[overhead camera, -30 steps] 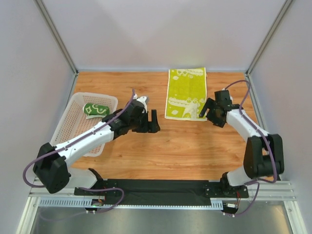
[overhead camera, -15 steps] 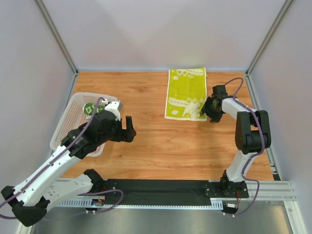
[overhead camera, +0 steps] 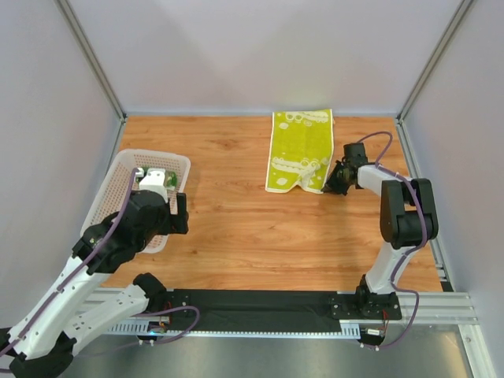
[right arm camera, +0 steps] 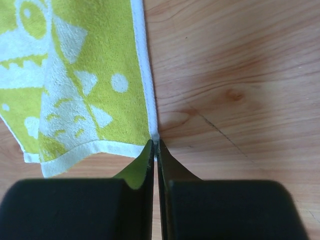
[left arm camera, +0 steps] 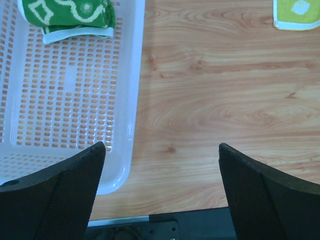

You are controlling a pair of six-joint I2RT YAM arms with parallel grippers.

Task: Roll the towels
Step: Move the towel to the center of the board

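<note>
The yellow and lime-green towel point(overhead camera: 299, 148) lies spread at the back of the table, long side running away from me. Its near edge is puckered. My right gripper point(overhead camera: 329, 186) is down at the towel's near right corner, and in the right wrist view the right gripper point(right arm camera: 154, 144) is shut with the white hem of the towel point(right arm camera: 95, 75) pinched at its tips. The dark green towel point(left arm camera: 70, 15) lies rolled at the far end of the white basket point(left arm camera: 75, 100). My left gripper point(left arm camera: 161, 146) hangs open above the basket's near right corner, holding nothing.
The white perforated basket point(overhead camera: 109, 197) stands at the left side of the table, partly covered by my left arm. Bare wooden tabletop point(overhead camera: 268, 228) stretches between the two arms. The black mounting rail point(overhead camera: 260, 303) runs along the near edge.
My left arm has pulled back from the table's middle to above the basket, still open. My right gripper moved onto the yellow towel's near right corner and shut on it.
</note>
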